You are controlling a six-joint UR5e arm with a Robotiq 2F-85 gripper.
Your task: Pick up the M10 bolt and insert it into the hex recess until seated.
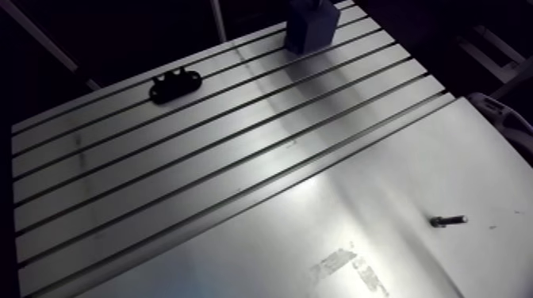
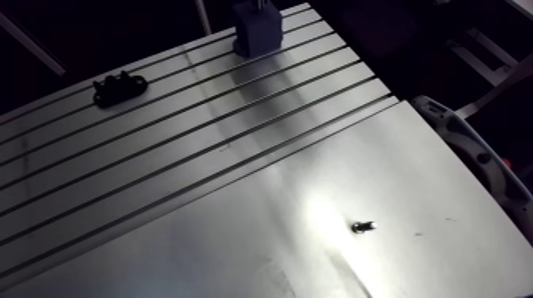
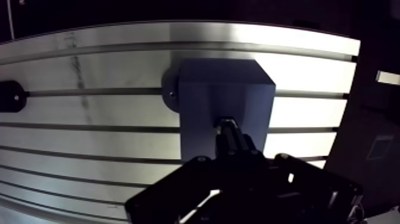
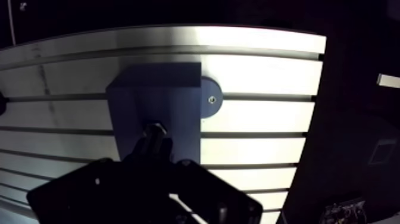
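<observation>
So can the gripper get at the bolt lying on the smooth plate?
Probably yes: the bolt lies alone on bare plate, nothing crowding it, though the gripper hangs over the blue block.

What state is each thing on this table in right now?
bolt: lying on its side on the smooth plate, free of the gripper.
blue block: upright on the slotted table, under the gripper.
black bracket: flat on the slots, alone.
gripper: above the blue block; open or shut, too dark to tell.

Black bracket (image 1: 176, 84) lying flat on slotted aluminium table (image 1: 119, 182), smooth metal sheet (image 1: 357, 198) alongside
</observation>
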